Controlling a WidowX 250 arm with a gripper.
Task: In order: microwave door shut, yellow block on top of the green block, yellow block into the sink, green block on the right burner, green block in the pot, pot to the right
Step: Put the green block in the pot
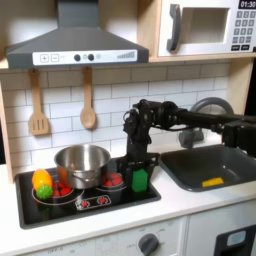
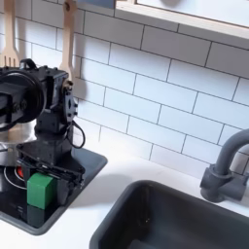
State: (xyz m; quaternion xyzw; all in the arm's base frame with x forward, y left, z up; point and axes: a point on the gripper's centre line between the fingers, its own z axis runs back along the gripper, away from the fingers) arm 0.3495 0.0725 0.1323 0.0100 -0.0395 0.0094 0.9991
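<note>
Green block beside the right burner

The tool (image 1: 137,172) is gripping the green block (image 1: 139,180) from above, setting it on the stovetop beside the right burner (image 1: 114,182); the pot (image 1: 82,163) is sitting behind-left in the first exterior view, the yellow block (image 1: 212,182) lying in the sink (image 1: 175,165).

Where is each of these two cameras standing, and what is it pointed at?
First exterior view: in front of the toy kitchen, facing the tiled wall; shows the black robot arm, its gripper around the small green cube.
Second exterior view: close over the counter, looking across the dark grey sink; the arm looms large.
Shared: gripper, green cube, sink.
</note>
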